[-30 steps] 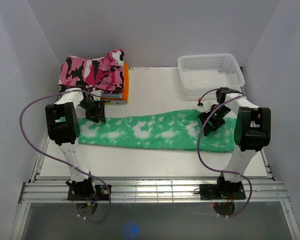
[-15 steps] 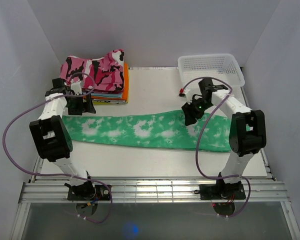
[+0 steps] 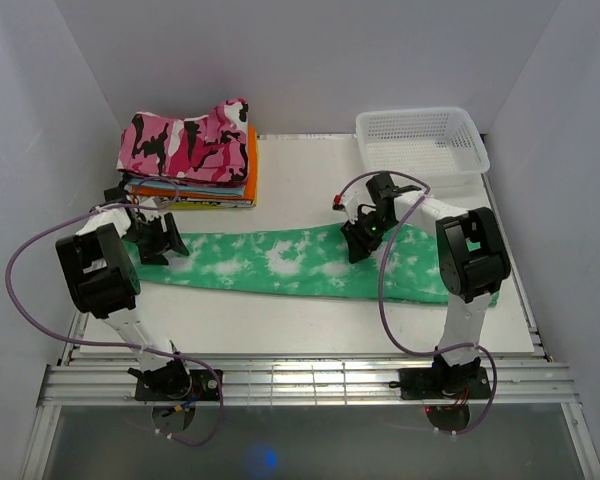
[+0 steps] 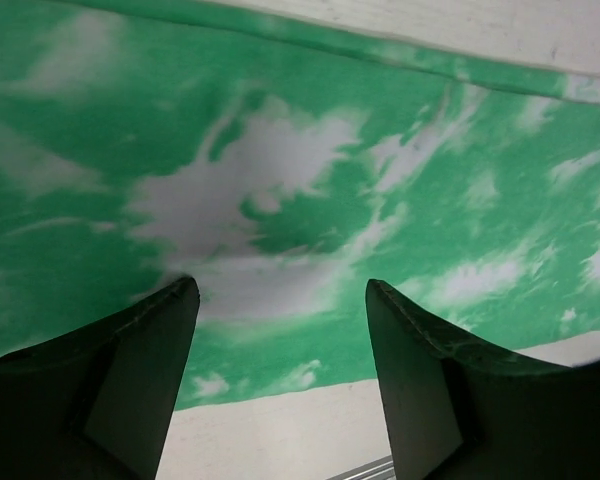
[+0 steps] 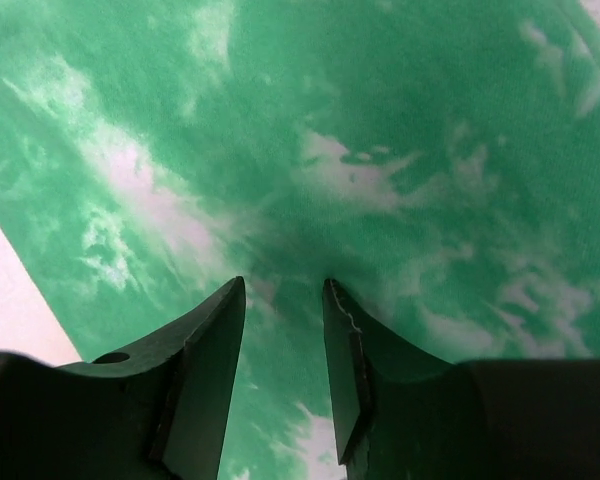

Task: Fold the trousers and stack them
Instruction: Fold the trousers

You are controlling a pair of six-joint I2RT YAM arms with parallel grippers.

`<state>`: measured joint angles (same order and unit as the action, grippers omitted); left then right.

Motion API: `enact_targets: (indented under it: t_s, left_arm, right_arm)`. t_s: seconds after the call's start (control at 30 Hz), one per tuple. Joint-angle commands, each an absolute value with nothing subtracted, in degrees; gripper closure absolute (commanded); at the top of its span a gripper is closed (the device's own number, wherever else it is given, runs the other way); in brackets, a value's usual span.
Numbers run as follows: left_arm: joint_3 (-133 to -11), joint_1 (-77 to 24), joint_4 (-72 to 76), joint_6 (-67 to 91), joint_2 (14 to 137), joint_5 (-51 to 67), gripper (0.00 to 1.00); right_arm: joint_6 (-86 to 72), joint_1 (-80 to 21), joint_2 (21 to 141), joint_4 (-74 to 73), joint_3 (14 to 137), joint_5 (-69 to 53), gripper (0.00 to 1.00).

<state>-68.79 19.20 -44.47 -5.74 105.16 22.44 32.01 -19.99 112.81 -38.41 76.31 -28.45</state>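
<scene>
The mint green trousers point(image 3: 280, 262) with white blotches lie flat in a long band across the table. My left gripper point(image 3: 162, 240) is low over their left end, open and empty. In the left wrist view the fabric point(image 4: 280, 180) fills the space between the wide-apart fingers of the left gripper point(image 4: 280, 285), with the hem edge and bare table below. My right gripper point(image 3: 360, 236) is down on the trousers right of the middle. In the right wrist view, the right gripper point(image 5: 283, 282) has a narrow gap, its tips touching the fabric point(image 5: 380, 150).
A pink, black and white camouflage garment point(image 3: 185, 140) tops a stack of orange folded clothes point(image 3: 249, 165) at the back left. A white mesh basket point(image 3: 420, 140) stands at the back right. The white table point(image 3: 280, 320) shows in front of the trousers.
My left gripper has moved from beside the stack onto the trousers' left end. My right gripper has moved left along the trousers toward their middle.
</scene>
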Motion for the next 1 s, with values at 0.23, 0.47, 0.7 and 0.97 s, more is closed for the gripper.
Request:
enact_targets:
  t_s: [0.23, 0.47, 0.7, 0.97]
  left_arm:
    - [-66.09, 27.6, -44.21, -4.57, 105.65, 16.17, 0.23]
    - [-72.5, 28.3, -42.89, -9.04, 97.92, 16.88, 0.02]
    - [-79.71, 33.13, -46.4, -13.8, 99.66, 13.89, 0.1]
    - [-79.28, 35.59, -46.67, -18.45, 103.01, 13.36, 0.04]
  right_arm:
    - [41.57, -19.78, 103.73, -35.95, 60.55, -8.01, 0.37]
    - [39.99, -16.18, 97.04, -41.29, 65.91, -8.61, 0.14]
    - [46.05, -10.82, 94.92, -47.64, 60.49, -8.01, 0.09]
    - [48.95, 1.3, 102.13, -46.32, 59.32, -5.18, 0.1]
